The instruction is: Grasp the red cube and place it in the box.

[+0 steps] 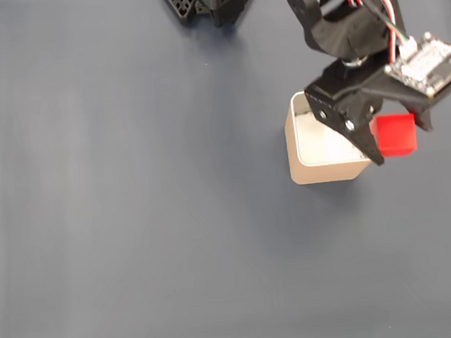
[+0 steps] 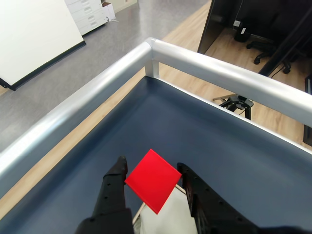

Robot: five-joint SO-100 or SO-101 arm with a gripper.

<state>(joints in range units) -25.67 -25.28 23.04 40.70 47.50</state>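
1. Nearest the wrist camera, the gripper (image 2: pixel 148 176) is clenched on the red cube (image 2: pixel 153 181), one black finger (image 2: pixel 116 183) on each side of it.
2. The cube is a small, bright red block with plain flat faces and sharp edges; in the wrist view it sits cornerwise between the fingers, one face turned up to the lens.
3. Just under it the pale inside of the box (image 2: pixel 168 217) shows between the fingers.
4. In the fixed view the cube (image 1: pixel 395 135) appears beside the right rim of the box (image 1: pixel 331 172), so I judge it is carried in the air and not yet squarely over the opening.
5. To do this step well, I would bring the cube across toward the middle of the box, lower it near the white padding, and only then let go, so it cannot catch the thin rim and tumble out.
6. Farther off, the dark blue table (image 2: pixel 209 131) ends at a silver rail (image 2: pixel 97 97).
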